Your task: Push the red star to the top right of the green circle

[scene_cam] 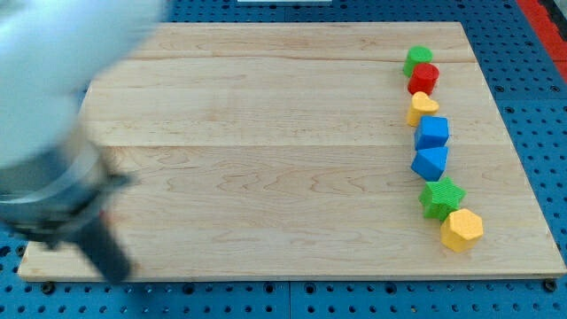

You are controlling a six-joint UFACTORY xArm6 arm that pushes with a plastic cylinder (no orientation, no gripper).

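I am carrying no pincer at all, so nothing is opening, closing or being held; I am working only with a dark rod, and my tip (115, 268) is showing as a motion-blurred smear far toward the view's left and bottom of the green circle (418, 59), close to the bench's (266, 159) near-left corner and well apart from every clearly visible block. The arm (53, 106) is smearing across the view's upper left and is hiding that part of the bench. A faint reddish fleck is peeking out beside the rod, but I cannot tell whether it is a block. Moving outward to the column of blocks, the green circle is sitting at its top, near the bench's far-right corner. A red block (423, 78) is touching the circle on its lower right; its outline is too soft for me to say whether it is the star. Below that, running away from the circle toward the view's bottom, are lying a yellow heart (423, 108), a blue cube (433, 132), a blue wedge-like block (431, 163), a green star (441, 197) and a yellow hexagon (462, 229). Judging from this, the task is looking barely begun: no red block is resting to the circle's top right, and my tip is not contacting the visible red one. If that red block is the star, a short push up and around the circle's right side is what is remaining, after a long crossing of the bench.
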